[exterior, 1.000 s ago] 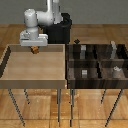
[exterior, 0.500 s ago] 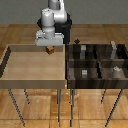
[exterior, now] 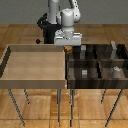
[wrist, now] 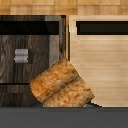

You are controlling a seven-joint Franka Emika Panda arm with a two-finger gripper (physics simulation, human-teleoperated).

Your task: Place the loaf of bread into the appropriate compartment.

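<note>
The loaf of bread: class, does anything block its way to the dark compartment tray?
Nothing visible does. The loaf of bread hangs at the gripper, above the edge where the light bin meets the dark compartment tray.

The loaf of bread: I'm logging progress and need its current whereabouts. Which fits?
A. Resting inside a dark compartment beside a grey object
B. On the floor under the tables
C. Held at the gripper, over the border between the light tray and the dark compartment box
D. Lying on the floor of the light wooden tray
C: the wrist view shows the loaf of bread close under the camera at the gripper, straddling the edge between the light tray and the dark compartment box.
</note>
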